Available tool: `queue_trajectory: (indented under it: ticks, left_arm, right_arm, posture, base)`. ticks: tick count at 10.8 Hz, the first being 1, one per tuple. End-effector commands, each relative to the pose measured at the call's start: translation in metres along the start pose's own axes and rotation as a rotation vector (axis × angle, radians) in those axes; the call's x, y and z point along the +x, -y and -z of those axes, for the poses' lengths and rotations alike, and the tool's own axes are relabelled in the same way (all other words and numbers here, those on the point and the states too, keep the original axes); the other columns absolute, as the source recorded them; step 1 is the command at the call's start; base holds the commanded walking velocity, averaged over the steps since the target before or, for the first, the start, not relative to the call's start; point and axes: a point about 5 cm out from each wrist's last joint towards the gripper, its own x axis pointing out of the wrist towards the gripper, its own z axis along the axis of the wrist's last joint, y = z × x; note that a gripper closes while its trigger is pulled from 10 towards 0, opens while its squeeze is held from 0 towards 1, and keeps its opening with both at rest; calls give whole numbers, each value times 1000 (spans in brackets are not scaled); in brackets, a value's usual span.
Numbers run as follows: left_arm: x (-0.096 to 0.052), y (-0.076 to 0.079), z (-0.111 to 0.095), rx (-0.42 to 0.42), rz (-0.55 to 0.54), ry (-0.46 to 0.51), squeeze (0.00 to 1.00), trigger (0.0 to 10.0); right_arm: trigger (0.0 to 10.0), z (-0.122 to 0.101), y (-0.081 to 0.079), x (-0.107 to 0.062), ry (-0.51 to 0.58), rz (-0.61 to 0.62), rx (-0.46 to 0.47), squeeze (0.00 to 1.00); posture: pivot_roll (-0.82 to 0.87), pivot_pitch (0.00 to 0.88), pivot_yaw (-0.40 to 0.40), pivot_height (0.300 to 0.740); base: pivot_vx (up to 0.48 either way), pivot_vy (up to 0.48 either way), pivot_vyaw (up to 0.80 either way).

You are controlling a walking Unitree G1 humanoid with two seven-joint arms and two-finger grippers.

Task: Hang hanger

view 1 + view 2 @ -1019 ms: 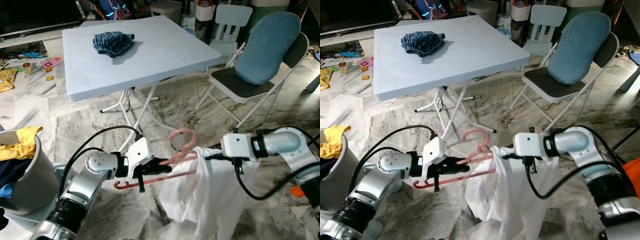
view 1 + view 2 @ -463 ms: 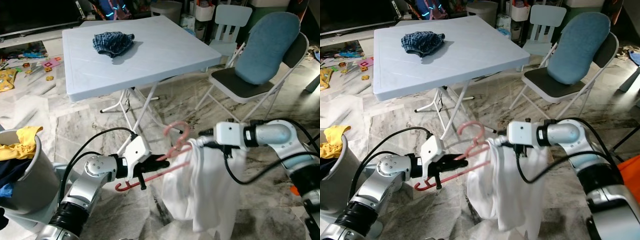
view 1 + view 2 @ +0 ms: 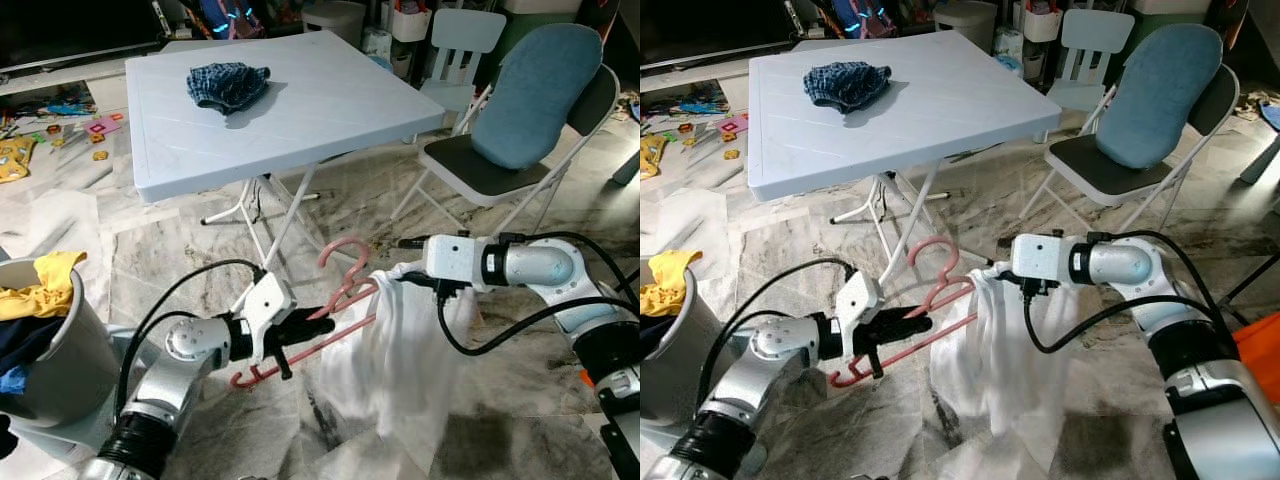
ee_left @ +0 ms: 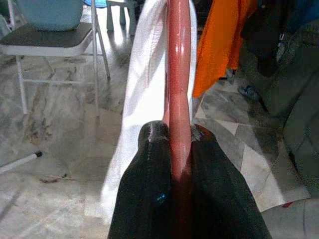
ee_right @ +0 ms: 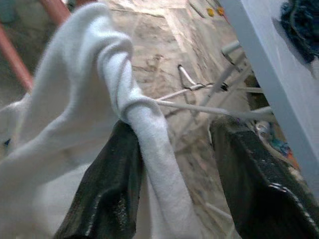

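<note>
Shirt half on hanger

Left hand clamps the hanger; right hand, fingers apart, props the shirt, which could slide off if tilted.

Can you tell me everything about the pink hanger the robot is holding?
The pink plastic hanger has a curved hook on top, sloping arms, a straight bottom bar and a small upturned hook at its left end. It is tilted, held above the marble floor. The left gripper is shut on its bar. A white cloth garment drapes over its right end, where the right gripper is, fingers apart, cloth against one.
</note>
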Motion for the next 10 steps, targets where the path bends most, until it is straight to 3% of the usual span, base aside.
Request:
queue_trajectory:
  ticks: [1,7,10]
  left_arm:
    - [-1,-2,-5,-5,-11,36,0,0]
    - [-2,-3,-7,-65,-56,79,0,0]
    - [-3,-11,-8,-71,-134,98,0,0]
  right_arm:
    - [10000,-6,16,-3,7,79,-46,1000]
    - [10000,-1,25,-4,-30,184,-45,1000]
    - [10000,0,26,-4,-46,170,-40,1000]
  posture:
    - [-188,7,-2,740]
    - [-188,4,4,740]
    - [-186,2,5,740]
  base:
    - [0,0,0]
    - [0,0,0]
    - [0,0,0]
